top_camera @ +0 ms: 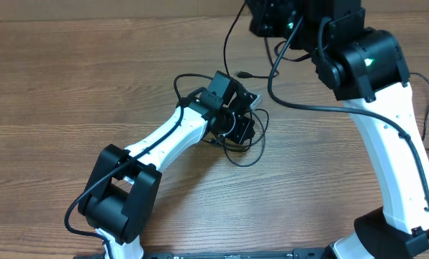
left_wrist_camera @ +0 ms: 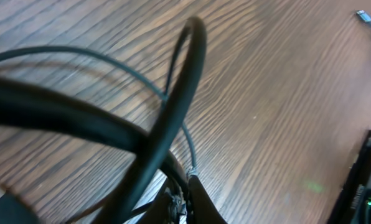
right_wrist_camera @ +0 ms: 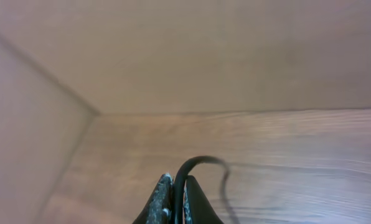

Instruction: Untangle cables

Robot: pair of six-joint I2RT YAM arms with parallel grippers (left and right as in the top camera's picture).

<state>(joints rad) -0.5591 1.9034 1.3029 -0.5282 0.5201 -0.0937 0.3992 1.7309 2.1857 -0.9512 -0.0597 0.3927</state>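
overhead: the cables (top_camera: pixel 232 147) lie looped together mid-table (top_camera: pixel 70 86). the left gripper (left_wrist_camera: pixel 180 198) and right gripper (right_wrist_camera: pixel 178 198) each pinch a strand tight; untangling looks barely begun.

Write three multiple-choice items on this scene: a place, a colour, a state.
1. Where on the table do the loose loops of the cables lie?
A. in the middle, by the left gripper
B. at the front left corner
C. on the right arm's base
2. What colour are the cables?
A. white
B. black
C. red
3. How is the right gripper?
A. wide open, empty
B. holding a cup
C. shut on the cables
Answers: 1 A: overhead shows the loops beside that gripper. 2 B: black in the overhead view. 3 C: its wrist view shows the fingers pinching a cord.
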